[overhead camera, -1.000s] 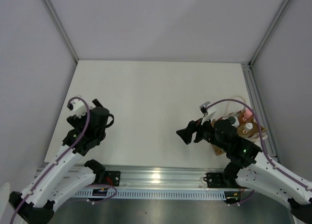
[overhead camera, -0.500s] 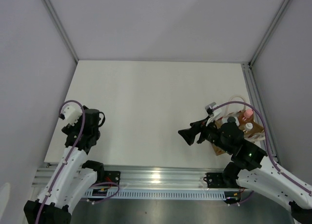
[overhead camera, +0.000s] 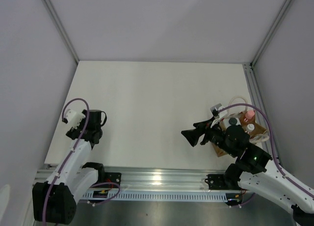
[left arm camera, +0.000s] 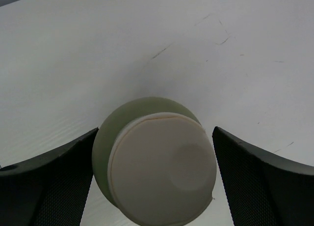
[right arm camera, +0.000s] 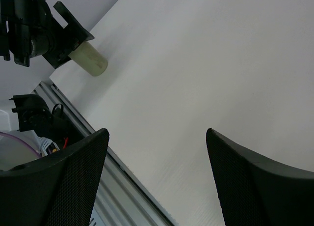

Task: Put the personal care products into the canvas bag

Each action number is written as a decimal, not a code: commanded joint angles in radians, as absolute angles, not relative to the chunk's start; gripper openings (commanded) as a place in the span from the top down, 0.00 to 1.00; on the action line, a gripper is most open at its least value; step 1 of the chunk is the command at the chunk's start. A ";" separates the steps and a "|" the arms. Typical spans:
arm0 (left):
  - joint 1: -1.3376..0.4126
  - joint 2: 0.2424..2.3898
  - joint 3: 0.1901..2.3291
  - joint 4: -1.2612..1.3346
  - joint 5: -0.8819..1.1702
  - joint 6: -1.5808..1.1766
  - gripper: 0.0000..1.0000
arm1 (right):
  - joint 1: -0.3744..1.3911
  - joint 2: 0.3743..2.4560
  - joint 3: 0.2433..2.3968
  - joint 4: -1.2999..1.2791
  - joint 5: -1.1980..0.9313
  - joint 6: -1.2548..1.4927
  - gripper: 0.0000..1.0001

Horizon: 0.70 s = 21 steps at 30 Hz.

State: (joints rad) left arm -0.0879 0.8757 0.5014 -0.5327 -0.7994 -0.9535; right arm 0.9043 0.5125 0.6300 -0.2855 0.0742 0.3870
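One pale-green cylinder (left arm camera: 157, 162) between left fingers (left arm camera: 49, 182), three bottles (overhead camera: 250, 128) in canvas bag (overhead camera: 258, 134)

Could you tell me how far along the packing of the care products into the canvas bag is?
Mostly done: bottle caps, including a pink cap, show inside the canvas bag at the table's right edge. In hand: the left gripper is closing on the pale-green cylinder, far from the bag. Left: getting it in. The right gripper is open and empty.
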 commanded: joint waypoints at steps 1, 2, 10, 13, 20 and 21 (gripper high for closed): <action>-0.054 0.884 0.503 -0.456 -0.796 -0.974 0.03 | 0.911 0.508 0.635 -0.278 0.097 0.373 0.16; -0.046 0.887 0.502 -0.433 -0.792 -0.954 0.05 | 0.911 0.508 0.634 -0.276 0.095 0.371 0.16; -0.043 0.910 0.428 -0.200 -0.701 -0.766 0.34 | 0.911 0.518 0.629 -0.268 0.103 0.371 0.16; -0.044 0.926 0.417 -0.088 -0.605 -0.631 0.41 | 0.911 0.529 0.630 -0.267 0.103 0.370 0.15; -0.100 0.858 0.471 -0.051 -0.383 -0.467 0.57 | 0.911 0.538 0.629 -0.262 0.107 0.367 0.15; -0.104 0.850 0.475 -0.034 -0.332 -0.453 0.58 | 0.911 0.538 0.629 -0.264 0.109 0.367 0.15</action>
State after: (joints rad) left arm -0.0761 0.8951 0.4397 -0.1730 -0.5495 -0.5373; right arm 0.9062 0.5396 0.6292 -0.2859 0.0906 0.3866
